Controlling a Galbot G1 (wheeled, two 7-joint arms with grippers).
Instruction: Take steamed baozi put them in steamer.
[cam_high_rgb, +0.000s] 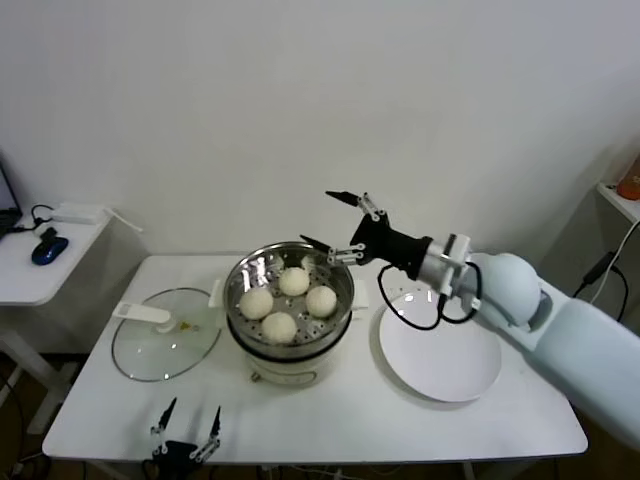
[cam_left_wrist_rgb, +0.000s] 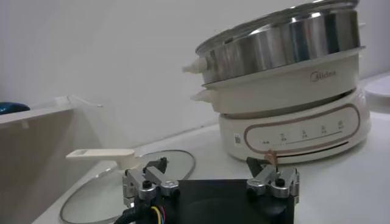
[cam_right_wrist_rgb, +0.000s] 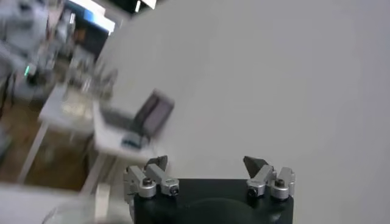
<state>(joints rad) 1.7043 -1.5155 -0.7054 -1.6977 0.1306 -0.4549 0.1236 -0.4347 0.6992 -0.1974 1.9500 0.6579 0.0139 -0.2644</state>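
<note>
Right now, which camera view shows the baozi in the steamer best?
The head view: all four steamed baozi sit on the tray inside the steamer. The left wrist view shows only the steamer's outer wall; the right wrist view shows neither.

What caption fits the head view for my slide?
Four steamed baozi sit in the steamer; the open right pincer hovers above its rim.

Pale blue-white right arm (cam_high_rgb: 560, 325), black cabled wrist, black silver-screwed right pincer (cam_high_rgb: 332, 222).
</note>
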